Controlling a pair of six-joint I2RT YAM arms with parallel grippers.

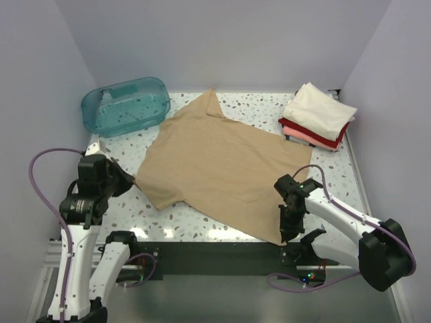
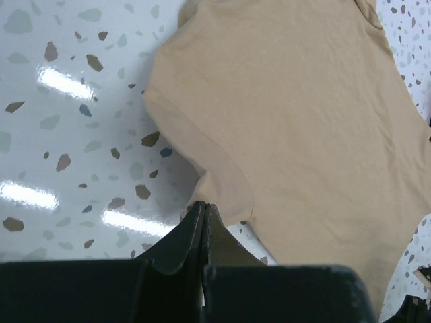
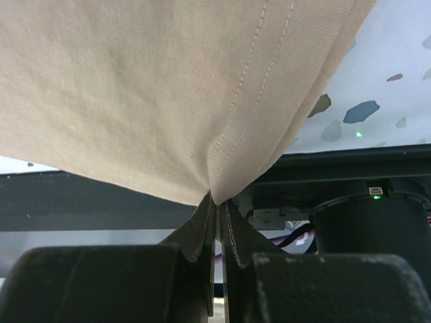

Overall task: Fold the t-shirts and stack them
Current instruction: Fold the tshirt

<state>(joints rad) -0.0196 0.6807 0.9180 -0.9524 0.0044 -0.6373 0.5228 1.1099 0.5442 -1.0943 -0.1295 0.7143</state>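
On the speckled white tabletop (image 1: 259, 108) the plain tan cotton t-shirt (image 1: 222, 168) lay spread flat. Right pincer (image 3: 217, 202) pinched its near hem corner. Left pincer (image 2: 205, 206) was pressed together at a sleeve edge; cloth possibly caught between the tips, view unclear.

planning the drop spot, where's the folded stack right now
In the top view the folded stack sits at the table's far right corner, just past the spread tan t-shirt, opposite the teal tub.
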